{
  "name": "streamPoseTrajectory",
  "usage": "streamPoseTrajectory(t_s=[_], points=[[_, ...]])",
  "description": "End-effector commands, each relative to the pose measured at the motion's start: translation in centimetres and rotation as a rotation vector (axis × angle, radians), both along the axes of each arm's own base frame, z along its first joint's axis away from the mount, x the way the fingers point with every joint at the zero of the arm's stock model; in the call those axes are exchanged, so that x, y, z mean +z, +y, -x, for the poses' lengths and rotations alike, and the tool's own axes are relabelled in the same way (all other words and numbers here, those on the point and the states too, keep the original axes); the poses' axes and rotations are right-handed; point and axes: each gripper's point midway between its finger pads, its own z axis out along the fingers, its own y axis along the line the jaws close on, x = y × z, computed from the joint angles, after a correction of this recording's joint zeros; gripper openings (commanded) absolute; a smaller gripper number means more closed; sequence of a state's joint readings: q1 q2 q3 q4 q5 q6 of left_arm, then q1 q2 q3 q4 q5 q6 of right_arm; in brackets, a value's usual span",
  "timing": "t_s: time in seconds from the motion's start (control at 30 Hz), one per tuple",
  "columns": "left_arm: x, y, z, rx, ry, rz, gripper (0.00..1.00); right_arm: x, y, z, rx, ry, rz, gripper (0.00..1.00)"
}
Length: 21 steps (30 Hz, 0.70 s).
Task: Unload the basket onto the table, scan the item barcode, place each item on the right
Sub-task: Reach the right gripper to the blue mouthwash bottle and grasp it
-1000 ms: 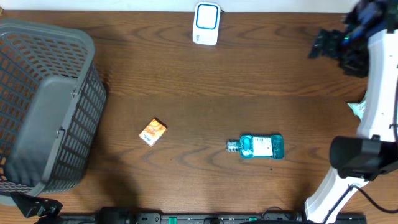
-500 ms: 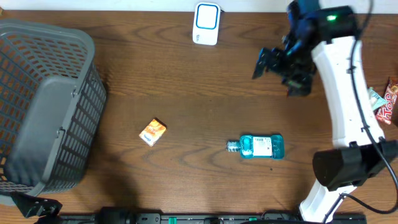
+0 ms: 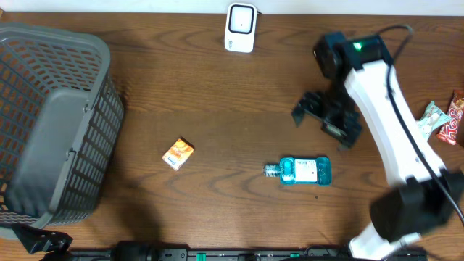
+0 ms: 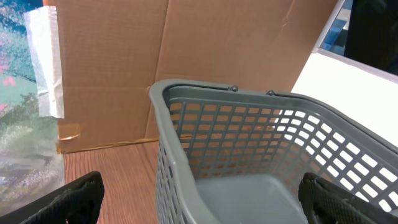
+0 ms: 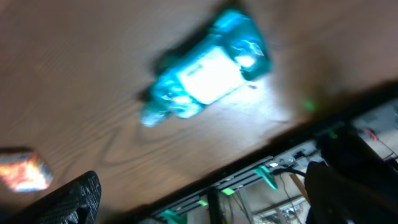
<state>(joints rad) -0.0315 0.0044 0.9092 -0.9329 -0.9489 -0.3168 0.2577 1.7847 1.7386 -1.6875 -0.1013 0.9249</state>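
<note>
While the teal plastic mouthwash bottle (image 3: pixel 306 171) lies on its side on the brown wooden bench (image 3: pixel 217 109), the right tool (image 3: pixel 322 129) hovers near it, fingers wide apart and empty; the left tool (image 4: pixel 211 208), likewise apart, faces the grey plastic basket (image 4: pixel 249 124).

right arm (image 3: pixel 384 101): white links, black joints, green LED (image 3: pixel 357 48) lit, black cable (image 3: pixel 395 30), black gripper (image 3: pixel 326 122)
</note>
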Motion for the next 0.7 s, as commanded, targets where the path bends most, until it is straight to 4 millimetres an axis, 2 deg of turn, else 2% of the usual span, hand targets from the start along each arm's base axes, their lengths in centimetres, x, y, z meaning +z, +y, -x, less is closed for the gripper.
streamPoseTrajectory(t_s=[0.0, 0.07, 0.13, 0.23, 0.33, 0.43, 0.57, 0.67], points=[[-0.1, 0.1, 0.1, 0.018, 0.006, -0.004, 1.00, 1.1, -3.7, 3.2, -0.277, -0.079, 0.199, 0.99], [-0.1, 0.1, 0.1, 0.018, 0.005, -0.004, 1.00, 0.1, -4.1, 4.9, -0.414, -0.094, 0.217, 0.99], [0.0, 0.1, 0.1, 0.018, 0.002, -0.004, 1.00, -1.5, -3.6, 5.3, -0.443, -0.134, 0.178, 0.99], [0.0, 0.1, 0.1, 0.018, 0.002, -0.004, 1.00, -4.1, -2.2, 4.1, -0.426, -0.214, 0.103, 0.99], [0.0, 0.1, 0.1, 0.018, 0.002, -0.004, 1.00, -7.3, 0.7, 2.8, -0.397, -0.237, -0.009, 0.99], [0.0, 0.1, 0.1, 0.018, 0.003, -0.004, 1.00, -10.1, 3.3, 2.5, -0.375, -0.200, -0.109, 0.99], [0.0, 0.1, 0.1, 0.018, 0.003, -0.004, 1.00, -12.6, 3.6, 2.8, -0.393, -0.116, -0.081, 0.99], [0.0, 0.1, 0.1, 0.018, 0.003, -0.004, 1.00, -13.6, 3.7, 3.2, -0.392, -0.072, -0.070, 0.99]])
